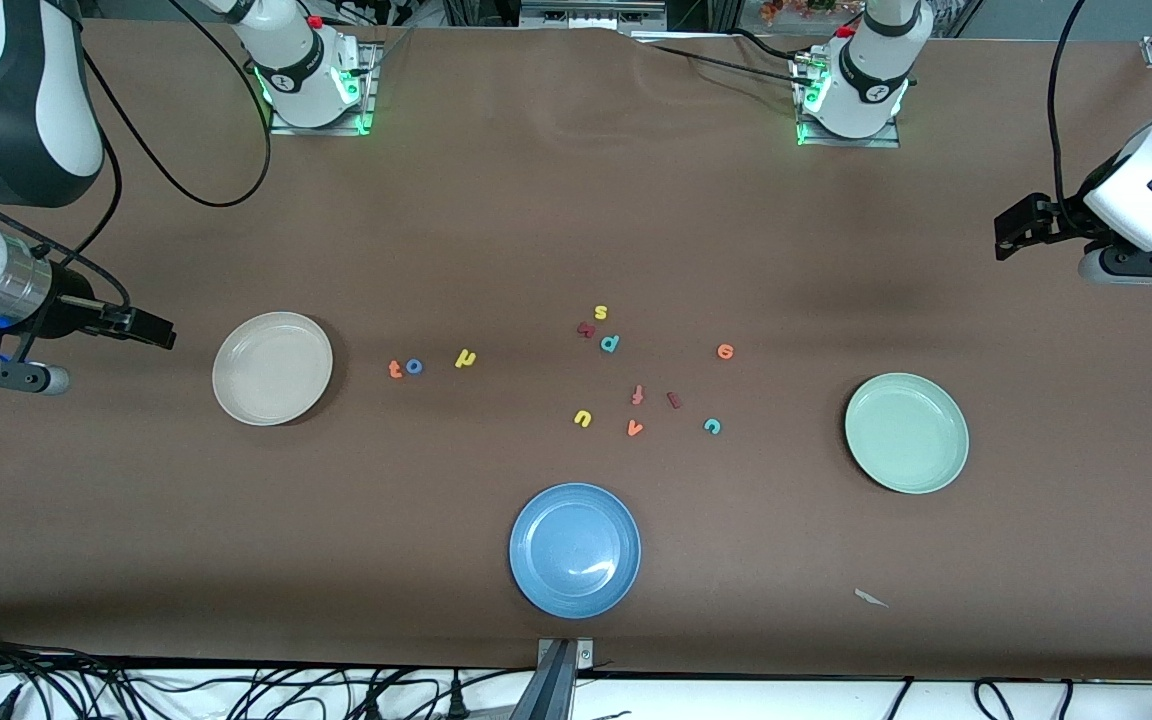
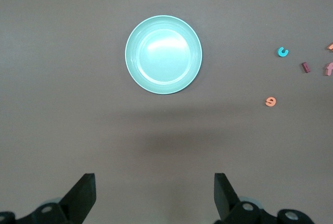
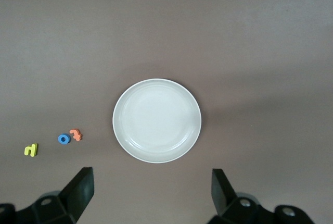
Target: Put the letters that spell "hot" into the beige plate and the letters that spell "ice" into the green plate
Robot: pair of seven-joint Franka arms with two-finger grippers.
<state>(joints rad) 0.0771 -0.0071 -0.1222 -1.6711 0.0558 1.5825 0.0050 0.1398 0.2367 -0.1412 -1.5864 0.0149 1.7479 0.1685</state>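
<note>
The orange t (image 1: pixel 395 369), blue o (image 1: pixel 414 366) and yellow h (image 1: pixel 465 358) lie in a row beside the empty beige plate (image 1: pixel 272 368). The orange e (image 1: pixel 725 351), dark red i (image 1: pixel 674 400) and teal c (image 1: pixel 712 426) lie scattered between the table's middle and the empty green plate (image 1: pixel 906 432). My right gripper (image 3: pixel 153 190) hangs open and empty at its end of the table, looking down on the beige plate (image 3: pixel 156 120). My left gripper (image 2: pixel 155 193) hangs open and empty at the other end, with the green plate (image 2: pixel 163 54) below it.
A blue plate (image 1: pixel 575 549) sits near the front edge. Other letters lie mid-table: yellow s (image 1: pixel 601 312), teal p (image 1: pixel 610 343), a dark red letter (image 1: pixel 586 329), red-orange f (image 1: pixel 637 395), yellow u (image 1: pixel 582 418), orange v (image 1: pixel 634 428). A paper scrap (image 1: pixel 871 598) lies near the green plate.
</note>
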